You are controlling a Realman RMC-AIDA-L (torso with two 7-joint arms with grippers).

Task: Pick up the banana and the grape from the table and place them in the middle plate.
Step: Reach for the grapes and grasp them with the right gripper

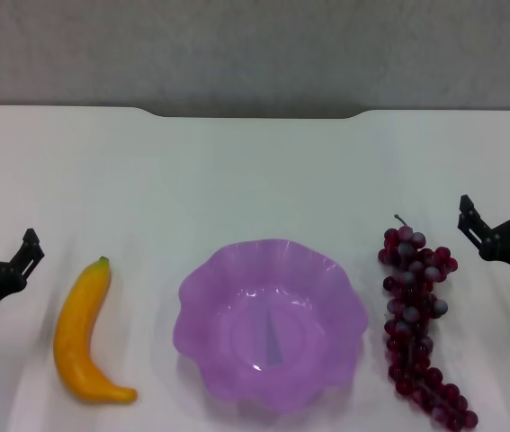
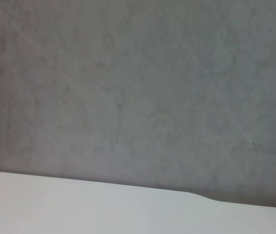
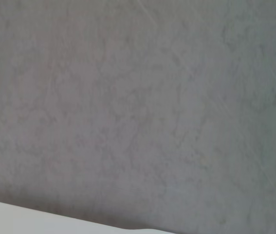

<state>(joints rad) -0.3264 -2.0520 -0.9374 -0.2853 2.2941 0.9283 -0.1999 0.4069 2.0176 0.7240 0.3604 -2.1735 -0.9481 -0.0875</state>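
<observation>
Both arms cut off at the side edges, the grape (image 1: 419, 326) bunch's lowest tip at the bottom edge.

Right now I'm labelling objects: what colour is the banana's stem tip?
Green, on the yellow-orange banana; clearest in the head view.

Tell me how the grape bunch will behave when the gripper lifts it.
The grape is a long bunch of many small berries on a thin stem, so it will probably sag or swing if held at one end. The glossy round berries may slip from a pinch. Lying flat on the table, it seems unlikely to roll.
</observation>
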